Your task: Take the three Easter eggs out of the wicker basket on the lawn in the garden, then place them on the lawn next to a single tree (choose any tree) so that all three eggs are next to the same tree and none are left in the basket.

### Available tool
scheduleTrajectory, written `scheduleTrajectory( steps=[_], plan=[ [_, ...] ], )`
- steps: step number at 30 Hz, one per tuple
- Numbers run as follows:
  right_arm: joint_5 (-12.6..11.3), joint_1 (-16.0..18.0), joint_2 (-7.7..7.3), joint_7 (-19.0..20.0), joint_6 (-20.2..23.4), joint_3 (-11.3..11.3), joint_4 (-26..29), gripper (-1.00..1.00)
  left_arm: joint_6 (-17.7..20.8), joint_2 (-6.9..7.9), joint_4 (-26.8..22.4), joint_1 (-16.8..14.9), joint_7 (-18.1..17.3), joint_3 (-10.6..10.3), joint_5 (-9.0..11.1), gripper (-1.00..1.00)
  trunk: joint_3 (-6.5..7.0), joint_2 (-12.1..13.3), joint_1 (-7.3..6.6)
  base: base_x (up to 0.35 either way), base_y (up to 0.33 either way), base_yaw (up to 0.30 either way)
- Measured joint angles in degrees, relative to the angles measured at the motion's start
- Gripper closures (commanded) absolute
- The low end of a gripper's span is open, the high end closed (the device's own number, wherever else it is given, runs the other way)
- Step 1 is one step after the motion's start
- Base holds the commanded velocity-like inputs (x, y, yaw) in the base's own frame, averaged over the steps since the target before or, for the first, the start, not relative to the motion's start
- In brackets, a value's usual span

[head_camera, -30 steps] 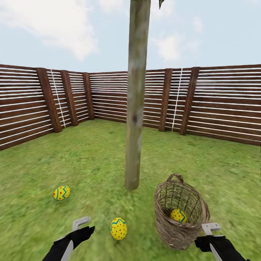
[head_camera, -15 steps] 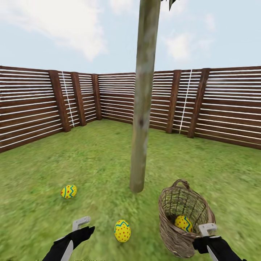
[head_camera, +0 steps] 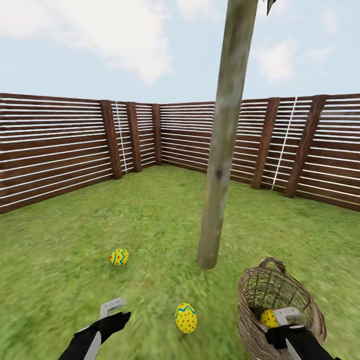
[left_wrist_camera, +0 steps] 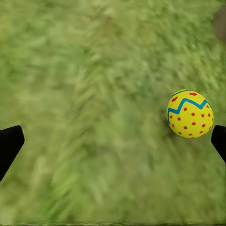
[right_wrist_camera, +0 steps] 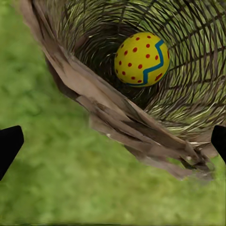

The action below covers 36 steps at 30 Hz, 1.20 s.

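We see two of the Easter eggs already on the lawn (head_camera: 75, 240) near the tree (head_camera: 220, 165): the far egg (head_camera: 119, 257) lies well to the left of the trunk, and the near egg (head_camera: 186, 318) lies just beside our left gripper (head_camera: 112, 307), whose fingers stand wide apart and empty, with this egg (left_wrist_camera: 190, 113) close to one fingertip but not between them. The third egg (right_wrist_camera: 141, 59) lies inside the wicker basket (head_camera: 300, 295), which stands right of the trunk. Our right gripper (head_camera: 287, 316) hangs over the basket's rim (right_wrist_camera: 122, 117) with fingers wide apart, the egg (head_camera: 269, 317) beyond the fingertips and not touched.
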State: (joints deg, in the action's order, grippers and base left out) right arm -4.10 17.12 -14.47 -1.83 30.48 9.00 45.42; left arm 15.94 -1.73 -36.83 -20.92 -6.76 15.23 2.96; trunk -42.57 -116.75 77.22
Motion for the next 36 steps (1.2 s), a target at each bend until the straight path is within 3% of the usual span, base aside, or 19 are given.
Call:
scheduleTrajectory(
  steps=[15,25,36],
  plan=[
    [-0.04,0.00,-0.03,0.00,0.01,0.00,-0.08,-1.00,-0.05,-0.23,0.02,0.01,0.24,-0.02,0.00,-1.00,2.69,6.02,-3.32,-0.162,0.073,0.290],
    [-0.23,-0.02,-0.09,0.41,0.06,-0.16,-0.02,-1.00,-0.16,-1.22,0.14,0.02,0.41,-0.09,-0.08,-1.00,4.49,10.03,-5.50,-0.135,-0.266,0.072],
    [-0.01,-0.01,-0.04,0.32,-0.02,-0.02,-0.05,-1.00,-0.11,-1.25,0.77,0.03,0.35,-0.10,-0.08,-1.00,6.46,14.44,-7.92,-0.150,-0.301,0.053]
  ],
)
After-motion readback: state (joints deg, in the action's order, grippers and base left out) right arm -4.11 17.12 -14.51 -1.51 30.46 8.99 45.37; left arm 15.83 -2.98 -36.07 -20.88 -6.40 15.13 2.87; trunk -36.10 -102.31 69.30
